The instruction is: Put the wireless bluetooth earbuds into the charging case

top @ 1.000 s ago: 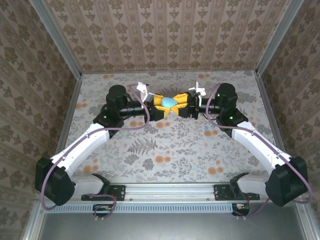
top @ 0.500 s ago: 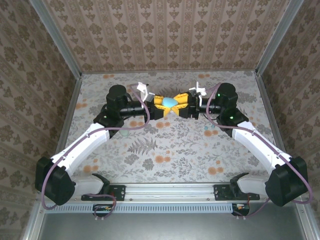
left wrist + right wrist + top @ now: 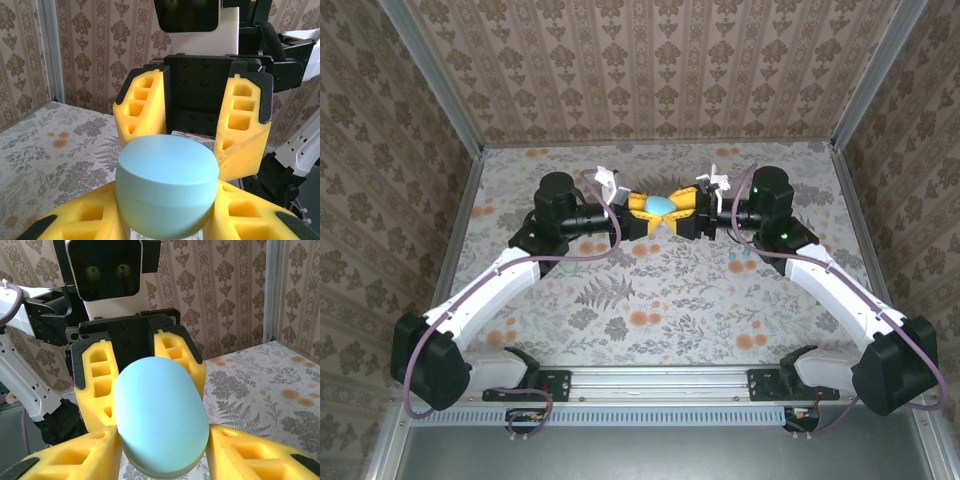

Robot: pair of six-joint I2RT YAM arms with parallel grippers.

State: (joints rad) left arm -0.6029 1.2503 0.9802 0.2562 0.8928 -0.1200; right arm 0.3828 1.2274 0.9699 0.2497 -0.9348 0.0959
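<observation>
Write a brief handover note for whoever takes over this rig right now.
Left gripper: jaws shut on the case, held off the table.
Right gripper: jaws either side of the same case; grip unclear.
Case: closed.
Done: case lifted.
To do: open it, put both earbuds in. Tiny pale bits on the table by the right arm may be them.

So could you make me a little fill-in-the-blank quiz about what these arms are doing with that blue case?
1. The charging case is held off the table, in the middle between ___ grippers.
2. The left gripper and the right gripper both have ___ fingers.
3. The case's two halves are ___, with no gap between them.
Missing words: two; yellow; closed.
</observation>
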